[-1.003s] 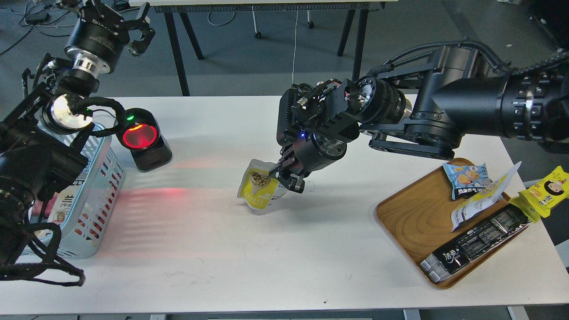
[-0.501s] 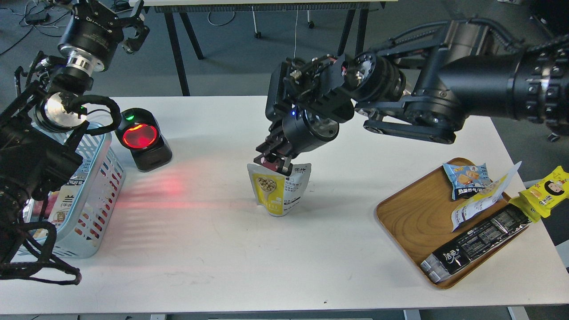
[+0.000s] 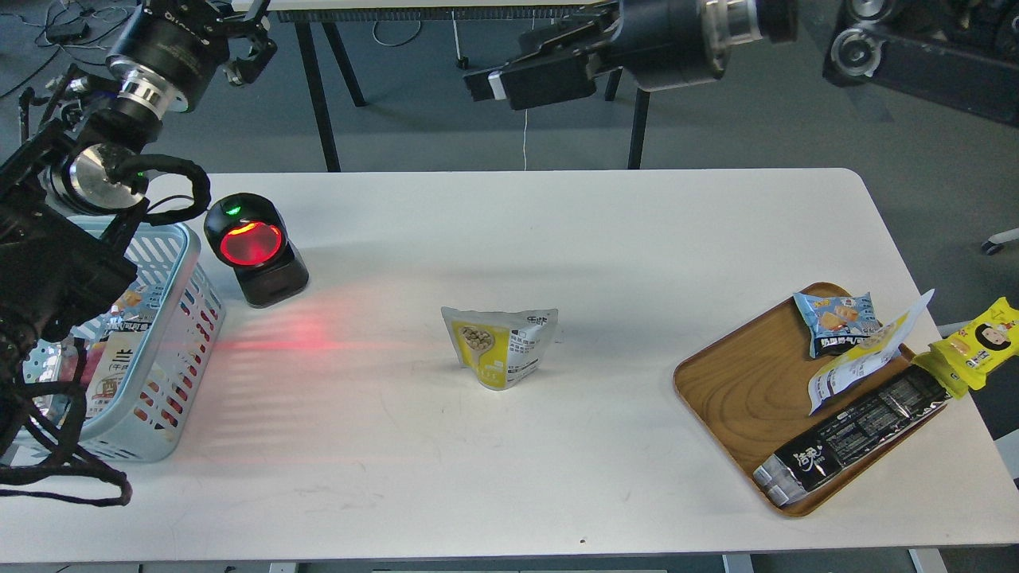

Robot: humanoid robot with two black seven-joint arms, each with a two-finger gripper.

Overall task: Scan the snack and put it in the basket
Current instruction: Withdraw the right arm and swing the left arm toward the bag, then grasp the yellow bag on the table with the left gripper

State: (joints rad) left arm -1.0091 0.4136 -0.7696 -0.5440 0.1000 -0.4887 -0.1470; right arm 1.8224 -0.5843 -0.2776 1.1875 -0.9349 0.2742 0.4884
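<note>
Head view: the snack pouch point(image 3: 500, 346) stands upright alone near the middle of the white table point(image 3: 557, 231), well apart from the blue basket point(image 3: 171, 350) at the left edge. Left gripper point(image 3: 247, 36) hangs high with fingers spread; whether the right gripper point(image 3: 486, 83) is spread or closed cannot be told.

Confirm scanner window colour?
Glowing red, on the black scanner; head view shows it best.

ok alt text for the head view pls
A small yellow snack pouch stands alone mid-table, held by neither arm. A red-lit scanner and blue basket sit left; a wooden tray of packets sits right.
</note>
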